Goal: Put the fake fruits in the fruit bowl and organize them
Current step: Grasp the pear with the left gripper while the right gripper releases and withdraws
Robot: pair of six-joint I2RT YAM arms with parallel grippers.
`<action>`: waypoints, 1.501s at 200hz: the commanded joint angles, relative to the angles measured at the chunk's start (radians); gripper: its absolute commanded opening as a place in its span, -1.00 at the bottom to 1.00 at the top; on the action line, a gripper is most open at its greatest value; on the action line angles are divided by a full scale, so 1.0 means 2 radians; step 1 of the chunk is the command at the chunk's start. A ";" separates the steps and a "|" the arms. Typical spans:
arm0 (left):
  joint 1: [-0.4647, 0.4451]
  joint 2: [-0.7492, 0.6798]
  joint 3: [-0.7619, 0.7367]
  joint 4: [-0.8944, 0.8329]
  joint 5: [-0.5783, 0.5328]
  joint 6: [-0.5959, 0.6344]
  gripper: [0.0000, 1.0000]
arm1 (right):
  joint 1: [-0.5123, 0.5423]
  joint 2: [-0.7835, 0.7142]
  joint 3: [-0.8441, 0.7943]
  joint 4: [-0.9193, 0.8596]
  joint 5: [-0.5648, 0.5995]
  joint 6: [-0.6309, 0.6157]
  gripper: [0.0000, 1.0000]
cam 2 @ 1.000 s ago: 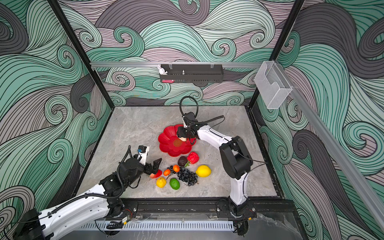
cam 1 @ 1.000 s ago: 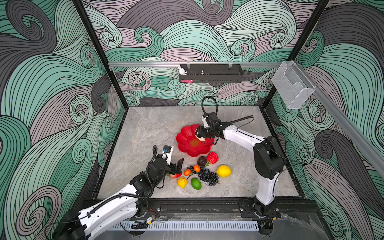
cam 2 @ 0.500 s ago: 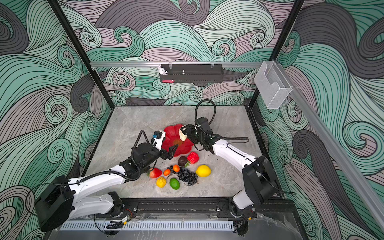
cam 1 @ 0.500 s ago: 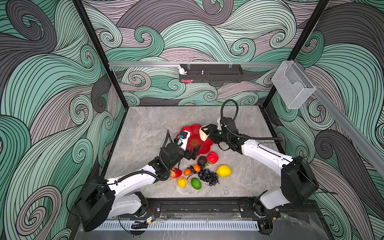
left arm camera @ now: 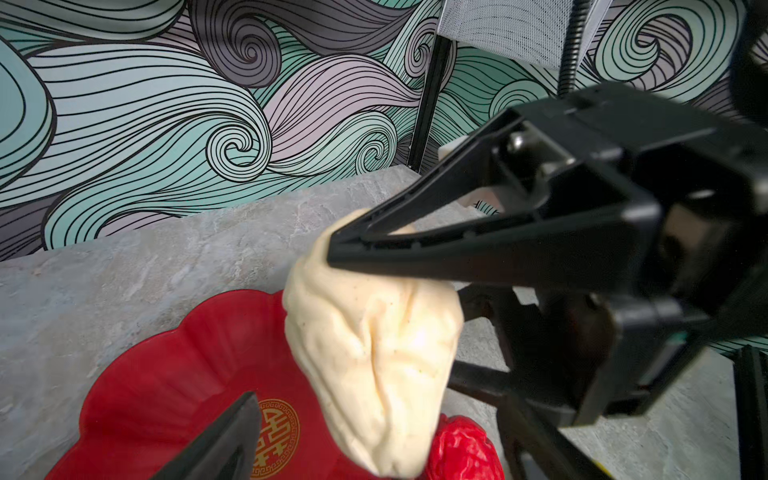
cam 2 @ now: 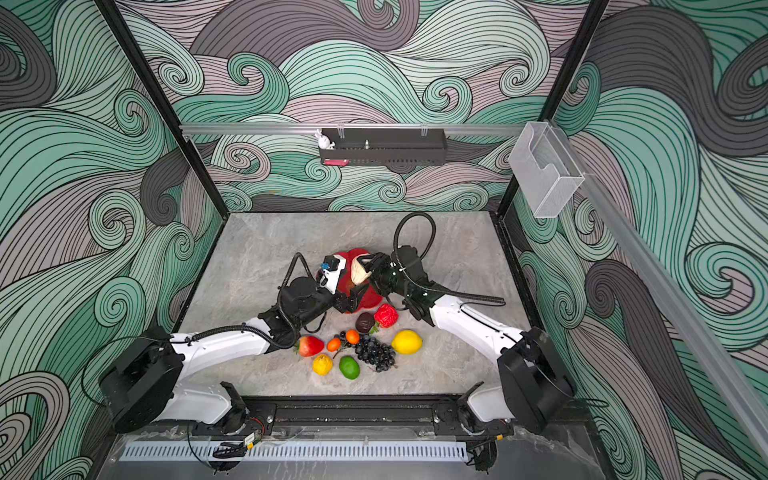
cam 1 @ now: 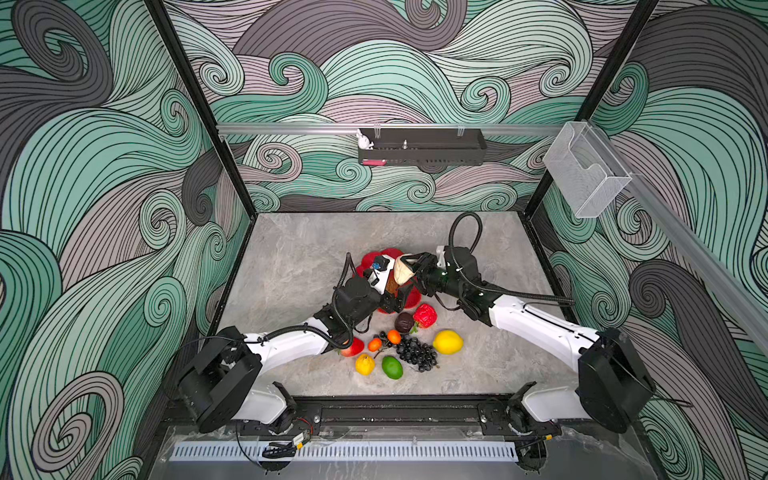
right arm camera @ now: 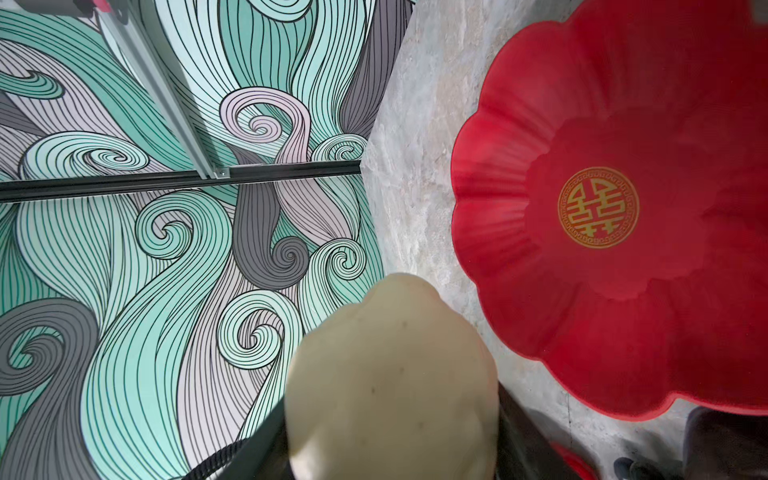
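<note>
**Over the red dish: cream fruit held aloft, nine pieces waiting on the table**

Mid-table, both arms meet at the fruit bowl (cam 1: 388,254), the red flower-shaped dish on the grey stone surface. The right gripper (cam 1: 411,269) has its fingers clamped on a cream fruit (cam 1: 401,270), lumpy and pale, one finger above it and one below in the left wrist view. It holds the piece up at the bowl's right-hand edge. The right wrist view shows the fruit beside the scalloped rim, and I can't call whether it is over the dish or just outside.

Across from it, the left gripper (cam 1: 397,298) hovers at the bowl's near edge, fingers spread wide with nothing between them. Both fingertips make it into its own camera. The gold emblem (right arm camera: 598,208) shows at the bowl's centre.

Down front, the other fake fruits sit on the table between the bowl and the rail. A bumpy red fruit (cam 1: 424,316) touches a dark brown one (cam 1: 404,322), just beside the bowl. Then come two small orange pieces (cam 1: 394,336), a dark grape bunch (cam 1: 415,353), a lemon (cam 1: 448,341), a lime (cam 1: 392,367) and a small yellow fruit (cam 1: 365,364). A red fruit (cam 2: 309,345) sits tucked against the left arm.
</note>
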 commanded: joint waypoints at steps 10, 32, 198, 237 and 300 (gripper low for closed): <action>0.004 0.004 0.014 0.045 -0.028 -0.014 0.77 | 0.013 -0.008 -0.009 0.032 0.011 0.025 0.13; 0.006 0.000 0.012 0.047 -0.024 -0.016 0.72 | 0.017 -0.011 -0.012 0.037 0.014 0.026 0.12; 0.014 0.003 0.021 0.039 0.012 -0.026 0.48 | 0.023 -0.031 -0.036 0.082 -0.014 0.052 0.11; 0.015 -0.002 0.025 0.028 0.011 -0.024 0.23 | 0.023 -0.033 -0.043 0.079 -0.010 0.048 0.12; 0.019 -0.015 0.085 -0.134 -0.009 -0.013 0.14 | 0.014 -0.078 -0.027 -0.072 0.034 -0.045 0.73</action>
